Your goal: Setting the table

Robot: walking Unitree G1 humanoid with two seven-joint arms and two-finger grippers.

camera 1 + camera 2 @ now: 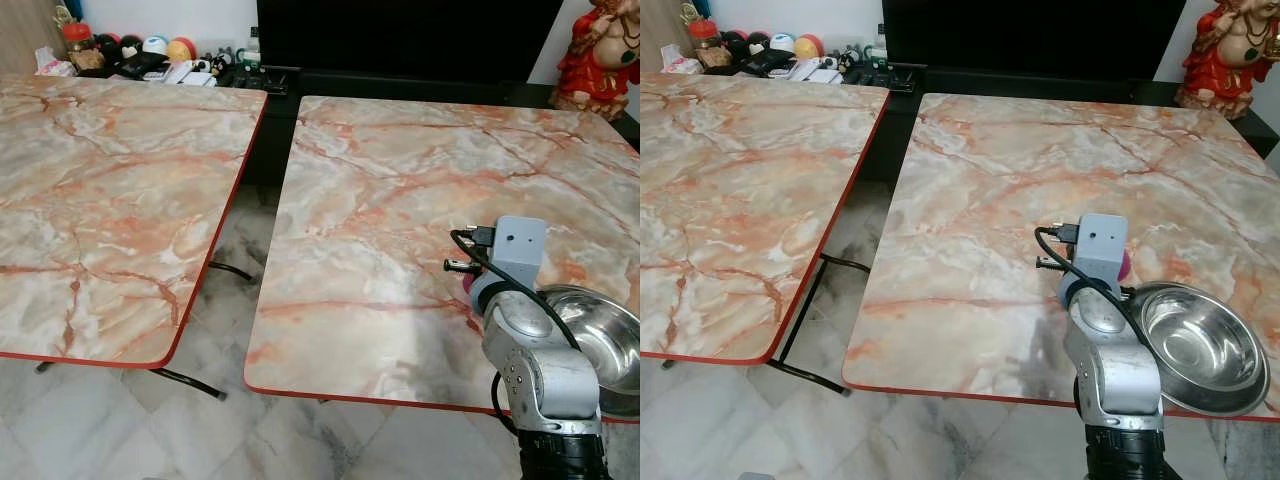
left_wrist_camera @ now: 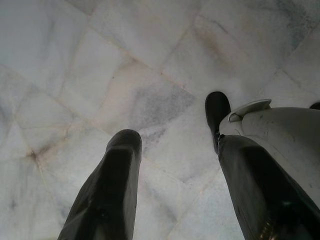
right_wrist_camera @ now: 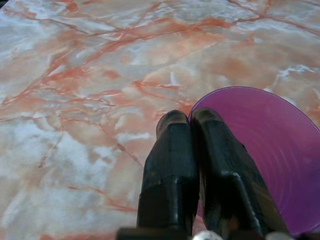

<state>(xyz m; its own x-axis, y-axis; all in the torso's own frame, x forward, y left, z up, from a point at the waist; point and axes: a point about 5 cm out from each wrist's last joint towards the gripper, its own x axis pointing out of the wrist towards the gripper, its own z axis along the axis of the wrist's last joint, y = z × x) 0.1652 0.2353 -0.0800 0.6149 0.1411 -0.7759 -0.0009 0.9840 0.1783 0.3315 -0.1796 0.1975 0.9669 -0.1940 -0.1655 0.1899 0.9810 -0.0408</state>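
Observation:
A purple plastic cup [image 3: 270, 150] sits on the right marble table [image 1: 400, 180], near its front right. My right gripper [image 3: 190, 120] is shut on the cup's rim, one finger inside and one outside. From the head, my right wrist [image 1: 1102, 250] hides most of the cup, leaving a pink sliver [image 1: 1126, 263]. A shiny steel bowl [image 1: 1195, 345] stands just right of the wrist, at the table's front edge. My left gripper [image 2: 175, 145] hangs open over the pale marble floor, with nothing between its fingers.
A second marble table [image 1: 100, 200] stands on the left, with a narrow gap of floor [image 1: 235, 250] and folding legs between them. Behind are a dark cabinet [image 1: 400, 40], a cluttered shelf [image 1: 150, 55] and a red statue [image 1: 600, 50].

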